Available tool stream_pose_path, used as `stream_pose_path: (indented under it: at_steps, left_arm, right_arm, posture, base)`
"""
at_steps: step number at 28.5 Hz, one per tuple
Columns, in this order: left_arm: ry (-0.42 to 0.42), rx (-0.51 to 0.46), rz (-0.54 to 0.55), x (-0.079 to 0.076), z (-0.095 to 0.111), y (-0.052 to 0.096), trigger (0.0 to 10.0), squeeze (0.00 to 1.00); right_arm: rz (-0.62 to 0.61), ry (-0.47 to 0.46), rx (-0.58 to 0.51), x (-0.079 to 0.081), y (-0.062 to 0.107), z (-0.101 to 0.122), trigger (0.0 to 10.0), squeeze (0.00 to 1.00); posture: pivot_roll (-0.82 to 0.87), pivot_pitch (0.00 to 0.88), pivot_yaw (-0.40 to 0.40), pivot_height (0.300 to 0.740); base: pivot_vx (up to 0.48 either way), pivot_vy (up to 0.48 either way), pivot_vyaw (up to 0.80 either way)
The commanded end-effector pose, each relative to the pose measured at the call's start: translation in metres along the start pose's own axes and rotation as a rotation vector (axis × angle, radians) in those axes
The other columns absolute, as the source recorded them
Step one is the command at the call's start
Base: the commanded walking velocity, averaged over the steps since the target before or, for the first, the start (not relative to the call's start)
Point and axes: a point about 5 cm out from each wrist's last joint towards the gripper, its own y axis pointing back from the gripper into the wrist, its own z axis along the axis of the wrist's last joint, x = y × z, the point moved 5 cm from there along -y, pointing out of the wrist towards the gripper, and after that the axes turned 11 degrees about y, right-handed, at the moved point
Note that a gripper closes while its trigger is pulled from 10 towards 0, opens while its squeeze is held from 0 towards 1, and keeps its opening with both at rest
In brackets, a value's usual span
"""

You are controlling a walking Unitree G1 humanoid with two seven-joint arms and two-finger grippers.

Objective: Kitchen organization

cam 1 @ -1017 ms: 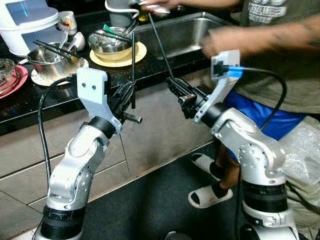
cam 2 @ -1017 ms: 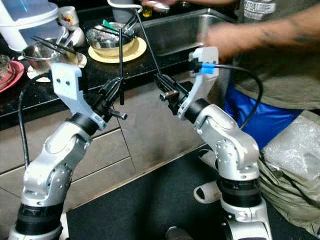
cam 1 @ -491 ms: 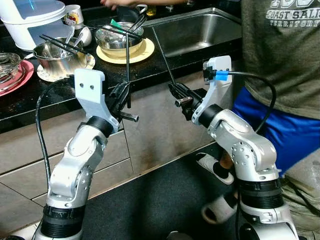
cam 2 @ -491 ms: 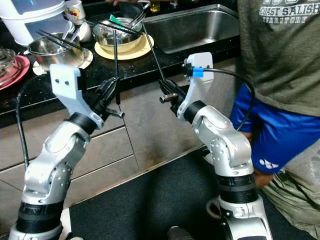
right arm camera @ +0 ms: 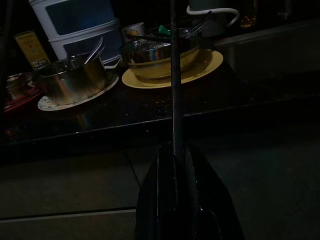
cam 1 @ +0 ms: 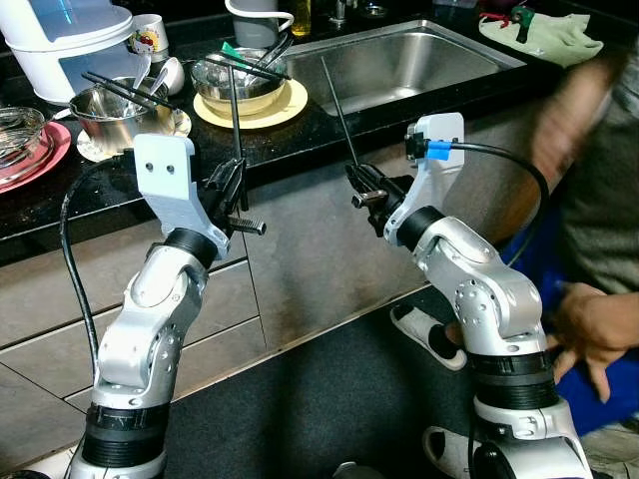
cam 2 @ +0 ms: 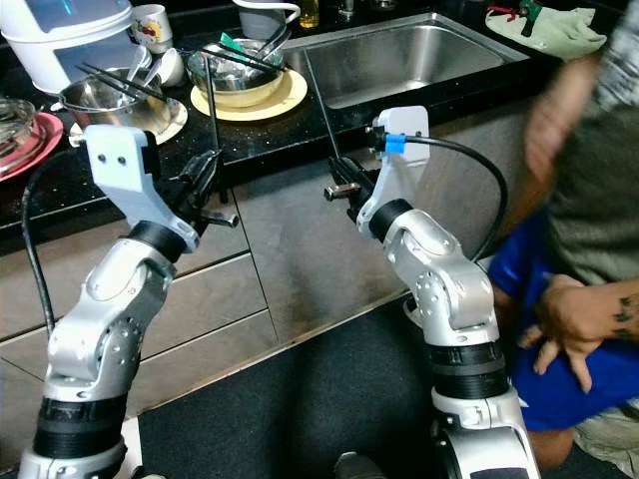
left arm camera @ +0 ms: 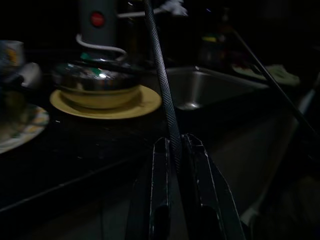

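A dark bench (cam 1: 300, 140) carries bowls beside the sink (cam 1: 399, 65). Left claw (cam 1: 232, 185) and right claw (cam 1: 361, 187) each pinch one chopstick (cam 1: 236, 110) upright at 12 o'clock, clear of dishes.

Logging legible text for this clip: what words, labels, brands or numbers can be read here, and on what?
None can be read.
Mug behind the steel bowls: a coloured picture, any lettering too small to read.
Yellow card beside the white appliance: print too dark and small to read.
Person's grey shirt: blurred, nothing legible.
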Motion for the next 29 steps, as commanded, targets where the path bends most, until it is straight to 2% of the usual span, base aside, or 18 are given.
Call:
stream_pose_path:
  at_steps: [1, 8, 14, 24, 29]
  left_arm:
    - [-0.007, -0.004, 0.027, 0.0060, 0.0001, -0.0013, 10.0, 0.00]
    - [-0.001, 0.012, 0.044, 0.0098, -0.0037, -0.0001, 10.0, 0.00]
    - [0.012, 0.007, 0.042, 0.0094, -0.0034, -0.0005, 10.0, 0.00]
    - [0.015, -0.006, 0.063, 0.0125, -0.0028, -0.0016, 10.0, 0.00]
    - [0.001, -0.020, 0.041, 0.0081, 0.0019, -0.0027, 10.0, 0.00]
  right_arm:
    - [-0.012, 0.005, -0.007, -0.0017, -0.0024, 0.0014, 10.0, 0.00]
    - [-0.018, 0.009, -0.009, -0.0025, -0.0038, 0.0007, 10.0, 0.00]
    - [-0.016, 0.006, -0.007, -0.0022, -0.0043, -0.0004, 10.0, 0.00]
    - [-0.011, 0.014, -0.002, -0.0026, -0.0032, -0.0020, 10.0, 0.00]
    - [-0.033, 0.012, -0.003, -0.0073, -0.0037, -0.0021, 10.0, 0.00]
  posture:
    - [0.00, 0.048, 0.016, 0.740]
    - [0.00, 0.046, 0.016, 0.740]
    - [0.00, 0.047, 0.013, 0.740]
    - [-0.01, 0.041, 0.016, 0.740]
    - [0.00, 0.042, 0.013, 0.740]
  base:
    - [0.000, 0.000, 0.00]
    - [0.000, 0.000, 0.00]
    - [0.000, -0.351, 0.00]
    - [0.000, 0.000, 0.00]
    - [0.000, 0.000, 0.00]
